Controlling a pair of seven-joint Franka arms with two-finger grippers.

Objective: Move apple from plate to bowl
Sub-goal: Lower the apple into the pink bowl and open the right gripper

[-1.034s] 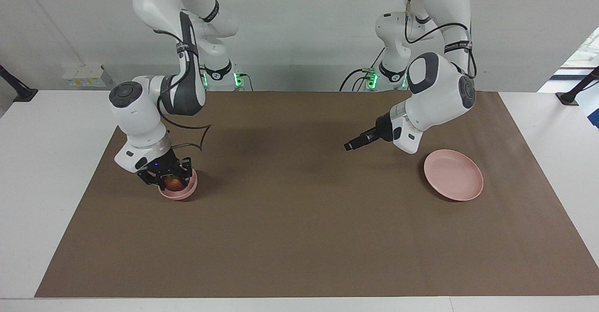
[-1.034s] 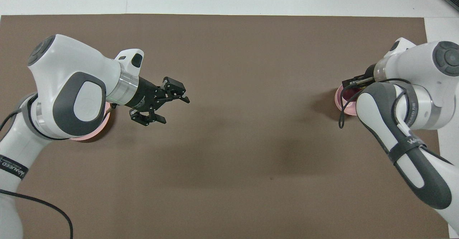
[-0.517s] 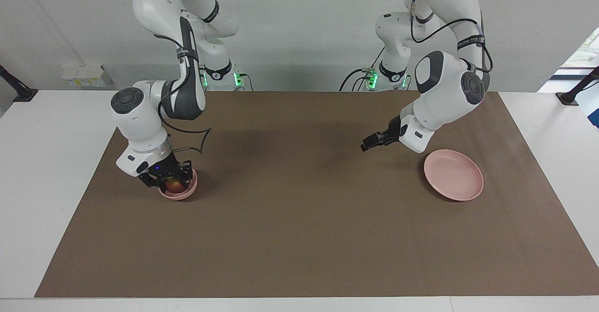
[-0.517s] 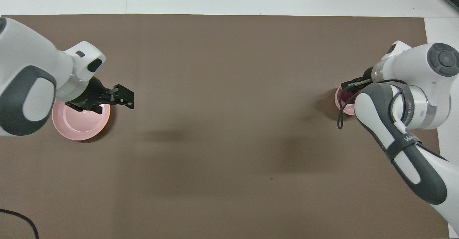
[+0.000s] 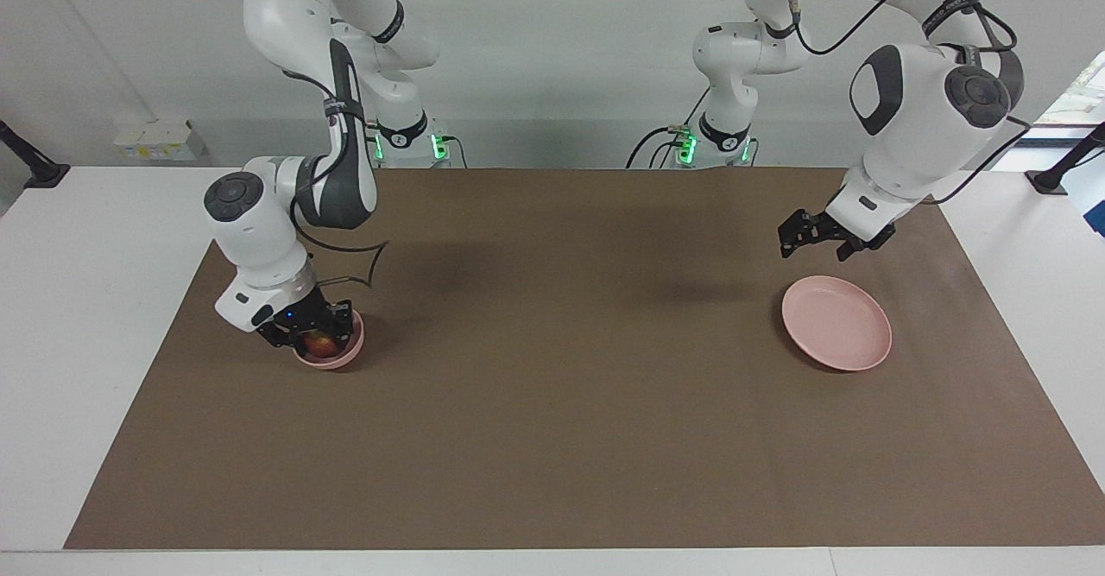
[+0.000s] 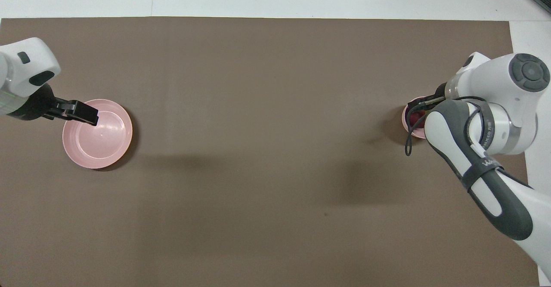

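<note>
The dark red apple point(image 5: 322, 344) sits low inside the small deep pink bowl point(image 5: 344, 355) at the right arm's end of the table. My right gripper point(image 5: 314, 331) reaches down into the bowl and is opening to let go of the apple. In the overhead view the right arm covers most of the bowl point(image 6: 406, 119), and only a sliver of the apple point(image 6: 414, 117) shows. The wide pink plate point(image 5: 836, 334) lies bare at the left arm's end; it also shows in the overhead view point(image 6: 97, 133). My left gripper point(image 5: 816, 243) hangs open and empty in the air over the plate's edge point(image 6: 84, 114).
A brown mat point(image 5: 552, 403) covers the table, with white tabletop around it. Nothing else stands on the mat between the bowl and the plate.
My left arm has swung up and back from the table's middle to over the plate, uncovering it. My right gripper has sunk slightly lower into the bowl with the apple.
</note>
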